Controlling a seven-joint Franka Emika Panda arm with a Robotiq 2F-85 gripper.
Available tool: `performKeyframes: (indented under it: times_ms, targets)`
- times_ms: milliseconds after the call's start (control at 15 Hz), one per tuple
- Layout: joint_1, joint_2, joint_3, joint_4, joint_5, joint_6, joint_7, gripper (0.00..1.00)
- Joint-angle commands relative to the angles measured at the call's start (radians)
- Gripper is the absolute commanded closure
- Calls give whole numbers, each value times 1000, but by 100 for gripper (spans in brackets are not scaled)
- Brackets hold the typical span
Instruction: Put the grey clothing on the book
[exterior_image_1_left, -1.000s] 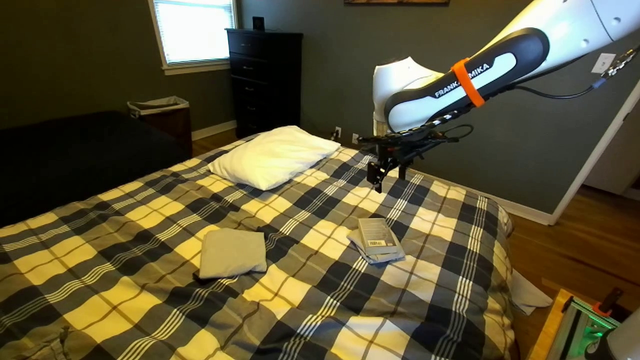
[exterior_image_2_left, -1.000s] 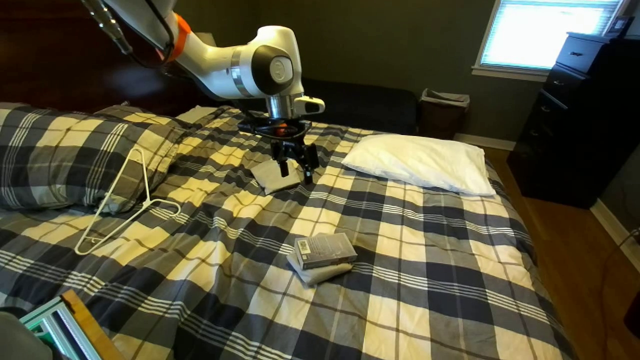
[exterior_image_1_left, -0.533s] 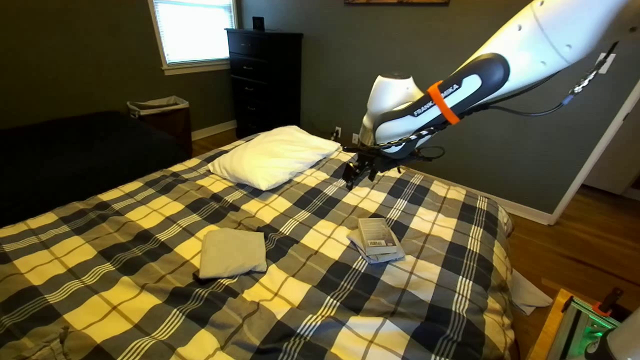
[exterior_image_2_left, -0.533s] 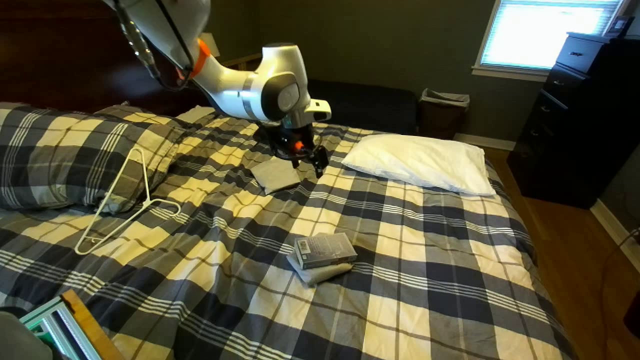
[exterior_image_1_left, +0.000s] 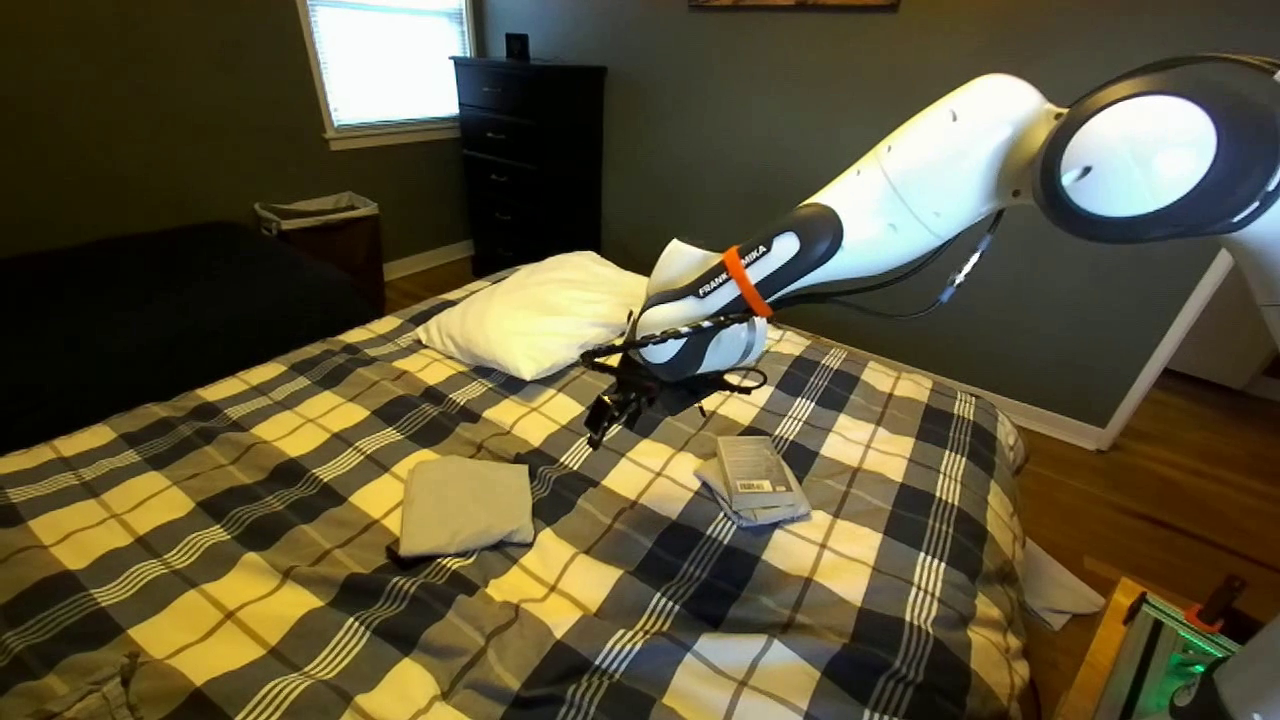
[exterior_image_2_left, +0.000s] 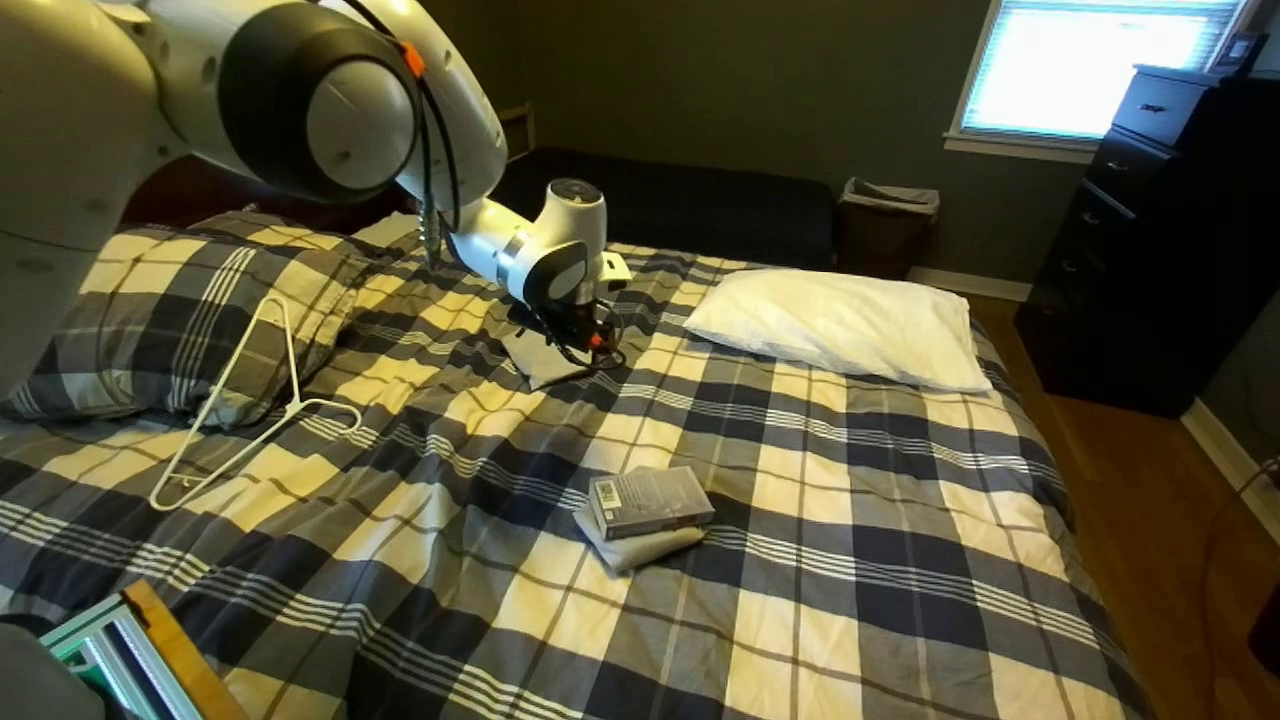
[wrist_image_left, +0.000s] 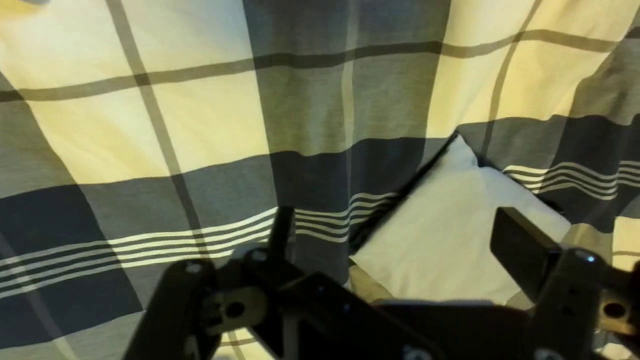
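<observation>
The grey clothing is a flat, folded, roughly square piece of pale grey fabric, smooth on top, with a dark strip along one edge (shadow or something underneath, hard to tell). It lies on the plaid bedcover, lower than the pincer and apart from it. In the wrist view it fills part of the gap between the fingers and runs on behind one of them, a corner showing past their tips. The pincer is spread wide. Compared with half a second ago, it has come lower and nearer the clothing, and in an exterior view the end of the arm now hides more of the fabric. The clothing itself has stayed put. So has the book, lower than the pincer and, in an exterior view, on the opposite side of it from the clothing; it rests on a second folded cloth. Beyond the pincer in an exterior view, the white pillow is unmoved (the arm now overlaps one corner).
</observation>
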Motion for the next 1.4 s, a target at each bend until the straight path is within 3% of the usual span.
performKeyframes:
  times_ms: [0, 133, 200, 400, 733, 933, 1333]
  targets:
    - [12, 5, -11, 5, 8, -1, -2, 0]
    - [12, -4, -17, 1, 7, -1, -2, 0]
    - [20, -5, -30, -3, 41, 48, 69, 0]
    - [-38, 101, 39, 99, 150, 41, 78, 0]
    - [-87, 306, 140, 326, 269, -118, 44, 0]
    - [-58, 430, 149, 488, 291, -205, 56, 0]
    - [-7, 642, 157, 772, 324, -271, 82, 0]
